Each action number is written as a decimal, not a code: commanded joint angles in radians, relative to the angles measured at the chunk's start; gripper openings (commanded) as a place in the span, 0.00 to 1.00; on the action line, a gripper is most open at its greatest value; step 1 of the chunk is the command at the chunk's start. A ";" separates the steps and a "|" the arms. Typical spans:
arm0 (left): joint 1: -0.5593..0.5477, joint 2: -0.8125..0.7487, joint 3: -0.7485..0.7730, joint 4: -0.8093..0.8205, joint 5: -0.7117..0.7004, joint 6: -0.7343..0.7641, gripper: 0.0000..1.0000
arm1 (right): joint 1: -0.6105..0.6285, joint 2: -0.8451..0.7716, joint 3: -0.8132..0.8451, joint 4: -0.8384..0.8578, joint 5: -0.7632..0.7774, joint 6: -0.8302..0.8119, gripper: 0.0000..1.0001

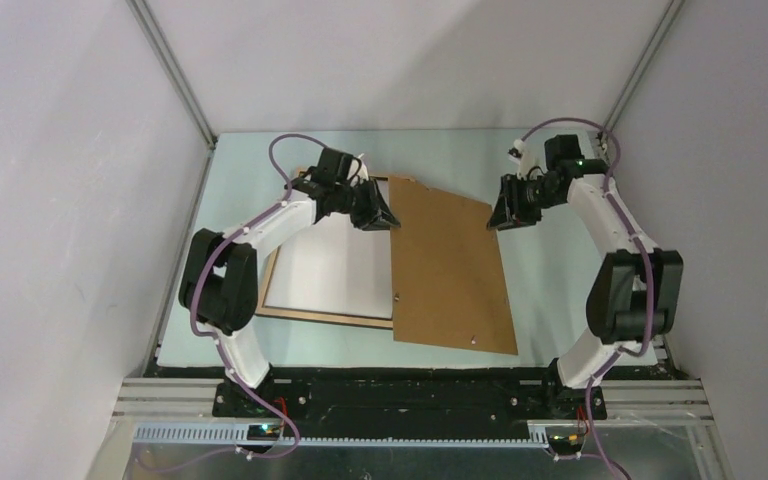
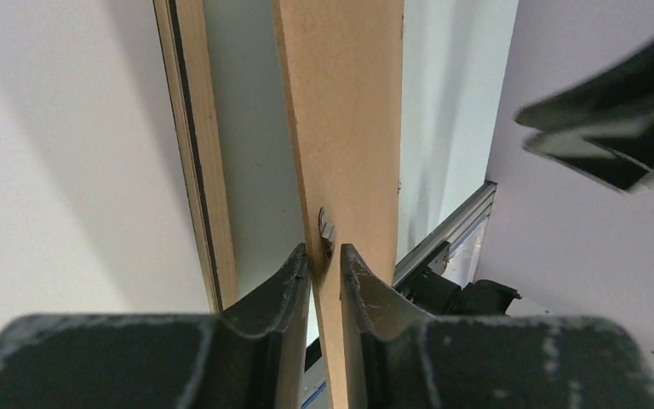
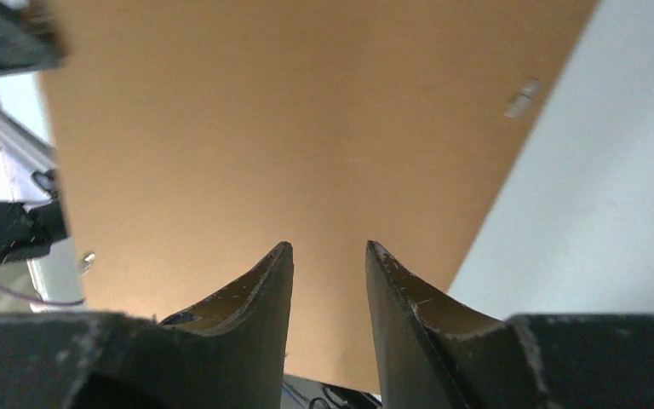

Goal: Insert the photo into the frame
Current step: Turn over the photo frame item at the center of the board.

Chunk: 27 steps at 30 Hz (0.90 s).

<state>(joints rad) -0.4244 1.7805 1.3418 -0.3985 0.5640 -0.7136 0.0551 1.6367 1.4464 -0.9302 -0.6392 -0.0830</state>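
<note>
The frame lies back up on the left of the table, light wood showing. The photo lies in it, plain white back up. In the left wrist view the frame's wood edge runs beside the white photo back. My left gripper is shut on the far left edge of the brown backing board, which overlaps the frame's right side. The left wrist view shows the jaws clamping the board's thin edge. My right gripper is open and empty above the board's far right corner.
The pale table is walled by white panels at the back and on both sides. Small metal tabs sit on the board. My right gripper also shows in the left wrist view.
</note>
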 commanded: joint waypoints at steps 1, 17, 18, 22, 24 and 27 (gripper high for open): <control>-0.002 -0.017 -0.016 0.064 0.042 0.019 0.23 | -0.038 0.083 -0.060 0.180 0.098 0.058 0.41; -0.023 0.006 -0.046 0.148 0.090 -0.011 0.34 | -0.131 0.295 -0.118 0.216 0.180 0.076 0.46; -0.023 0.003 -0.048 0.150 0.090 -0.011 0.35 | -0.132 0.302 -0.118 0.210 0.175 0.076 0.46; -0.028 -0.008 -0.059 0.161 0.090 -0.008 0.40 | -0.135 0.340 -0.121 0.198 0.164 0.071 0.46; -0.031 -0.016 -0.070 0.170 0.092 -0.008 0.42 | -0.138 0.350 -0.126 0.196 0.151 0.073 0.46; -0.042 -0.029 -0.092 0.197 0.098 -0.015 0.47 | -0.139 0.362 -0.132 0.194 0.135 0.075 0.45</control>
<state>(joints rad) -0.4450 1.8000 1.2686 -0.2718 0.6155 -0.7181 -0.0811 1.9778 1.3262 -0.7357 -0.4927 -0.0082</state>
